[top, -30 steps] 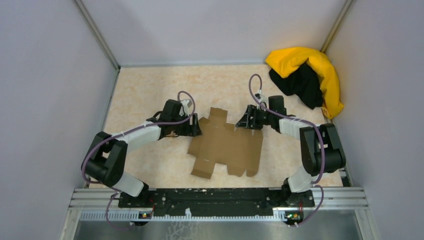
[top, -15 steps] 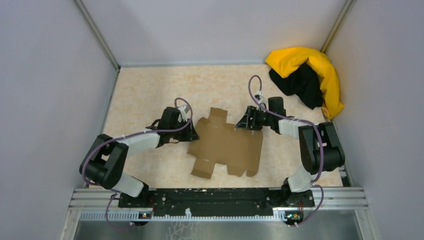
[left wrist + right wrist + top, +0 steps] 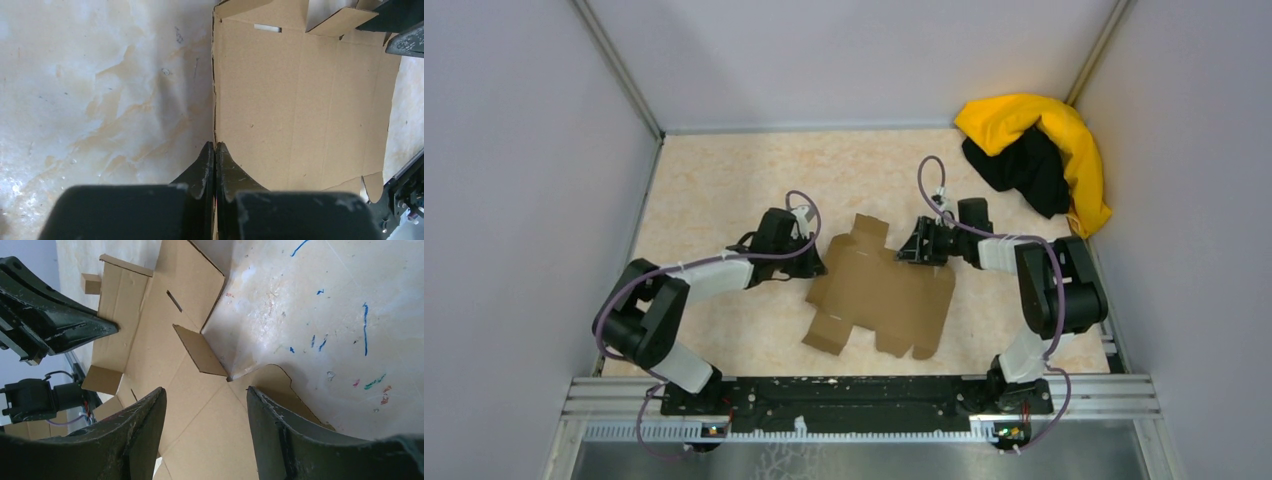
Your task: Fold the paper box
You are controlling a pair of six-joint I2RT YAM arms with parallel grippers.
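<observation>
The paper box (image 3: 884, 290) lies as a flat brown die-cut sheet in the middle of the table, with one small flap (image 3: 200, 350) raised. My left gripper (image 3: 816, 262) sits at the sheet's left edge. In the left wrist view its fingers (image 3: 214, 145) are pressed together with the cardboard edge (image 3: 300, 100) running in between them. My right gripper (image 3: 916, 248) hovers over the sheet's far right corner. Its jaws (image 3: 205, 395) stand wide apart above the cardboard (image 3: 150, 340), holding nothing.
A yellow-and-black cloth heap (image 3: 1039, 150) fills the far right corner. Grey walls close the table in on three sides. The metal rail (image 3: 854, 395) with the arm bases runs along the near edge.
My left gripper has gone from open to shut on the sheet's left edge. The sheet has shifted and turned slightly. The right gripper has barely moved.
</observation>
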